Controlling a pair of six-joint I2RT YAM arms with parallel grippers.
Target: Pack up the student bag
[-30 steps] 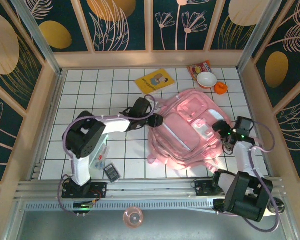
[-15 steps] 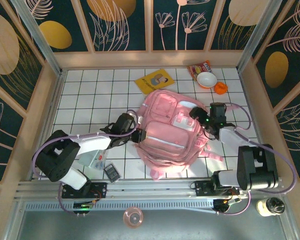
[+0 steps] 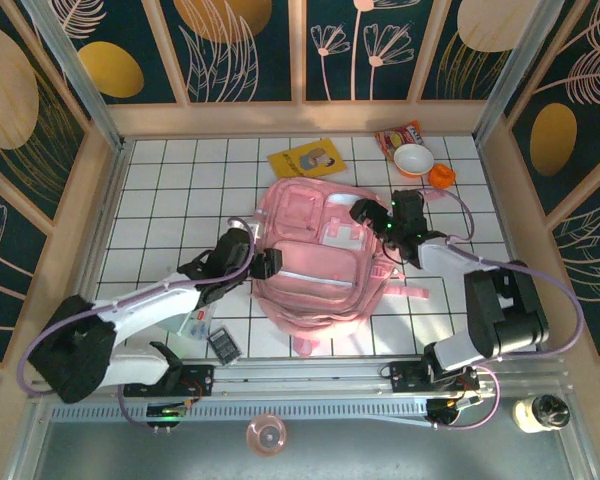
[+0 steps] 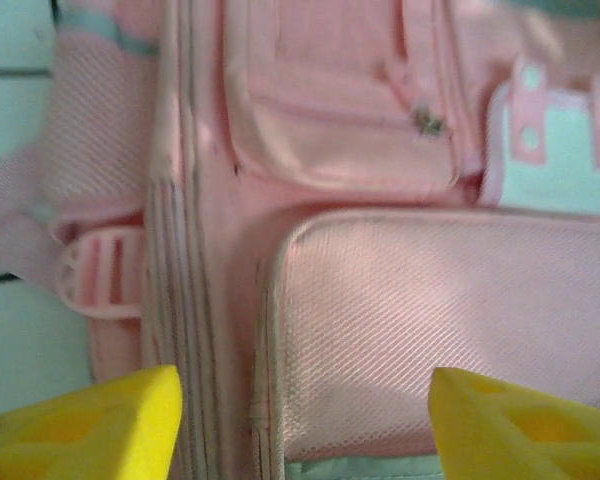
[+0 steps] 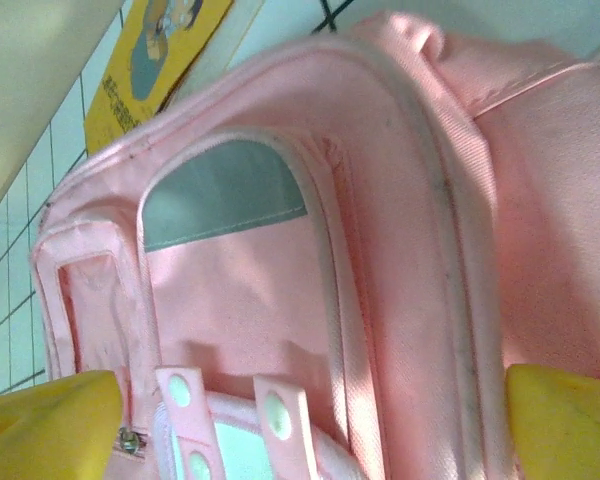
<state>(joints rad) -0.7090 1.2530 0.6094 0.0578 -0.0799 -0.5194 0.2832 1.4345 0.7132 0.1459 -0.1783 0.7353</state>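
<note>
Student bag (image 3: 315, 270), between left hand (image 3: 263, 264), right hand (image 3: 366, 213)

The large soft pink fabric backpack (image 3: 315, 290) lies flat on the white tiled table (image 3: 160, 190) with its front side up. Its far end is just beside the yellow booklet (image 3: 307, 160). Lighter pink pockets with zips and a greyish translucent panel face upward. Pink strap ends stick out from the edges farthest from the booklet.
</note>
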